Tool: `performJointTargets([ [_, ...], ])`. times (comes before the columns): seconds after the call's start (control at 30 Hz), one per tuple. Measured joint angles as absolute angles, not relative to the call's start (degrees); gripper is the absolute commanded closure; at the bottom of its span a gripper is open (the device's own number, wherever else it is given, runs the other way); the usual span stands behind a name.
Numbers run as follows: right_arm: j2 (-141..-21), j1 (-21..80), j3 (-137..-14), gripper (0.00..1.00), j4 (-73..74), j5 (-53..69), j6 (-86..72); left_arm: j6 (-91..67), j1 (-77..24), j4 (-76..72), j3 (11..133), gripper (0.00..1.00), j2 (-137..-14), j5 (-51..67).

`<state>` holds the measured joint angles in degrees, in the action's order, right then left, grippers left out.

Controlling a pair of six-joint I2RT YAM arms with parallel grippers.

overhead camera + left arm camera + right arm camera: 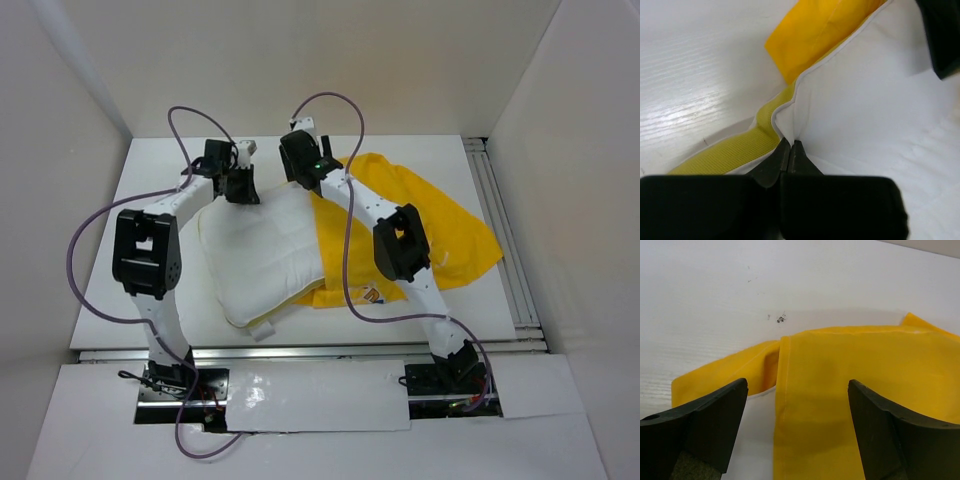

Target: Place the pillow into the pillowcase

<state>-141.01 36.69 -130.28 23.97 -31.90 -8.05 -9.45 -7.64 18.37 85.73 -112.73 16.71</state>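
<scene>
The left claw (790, 146) was clamped on the pillow (262, 250) at its far edge seam. The right claw (797, 385) hung with its jaws apart over the pillowcase (455, 230) on the bench (420, 150).

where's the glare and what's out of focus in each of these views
top external: even soft light, a glossy sheen on the panel between the arm bases; left wrist: glare streak on the table, left gripper close and blurred, pillow seam sharp; right wrist: pillowcase crisp, right gripper blurred in the foreground.
</scene>
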Motion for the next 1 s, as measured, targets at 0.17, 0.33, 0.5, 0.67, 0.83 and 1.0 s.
performJointTargets([
  [0.17,-142.4,35.7,-130.5,0.41,23.5,-28.7,-7.6,-9.6,-8.4,18.6,83.8,1.0,-107.2,14.0],
  [0.33,-144.0,35.3,-131.4,1.0,23.6,-27.6,-7.4,-9.4,-10.3,19.4,83.5,1.0,-103.1,11.3],
  [0.5,-143.1,35.3,-131.5,1.0,23.5,-25.8,-6.5,-9.5,-11.5,20.1,83.6,1.0,-101.0,9.0],
  [0.67,-138.7,36.8,-131.2,1.0,24.9,-18.8,-5.7,-12.6,-12.2,21.5,83.6,1.0,-99.3,7.6],
  [0.83,-127.1,40.5,-125.9,1.0,26.6,-7.6,-6.1,-15.9,-15.3,23.8,84.1,1.0,-93.5,3.2],
  [1.0,-118.8,41.6,-126.1,1.0,26.3,2.7,-10.3,-18.7,-18.2,23.6,86.1,1.0,-87.7,1.5],
])
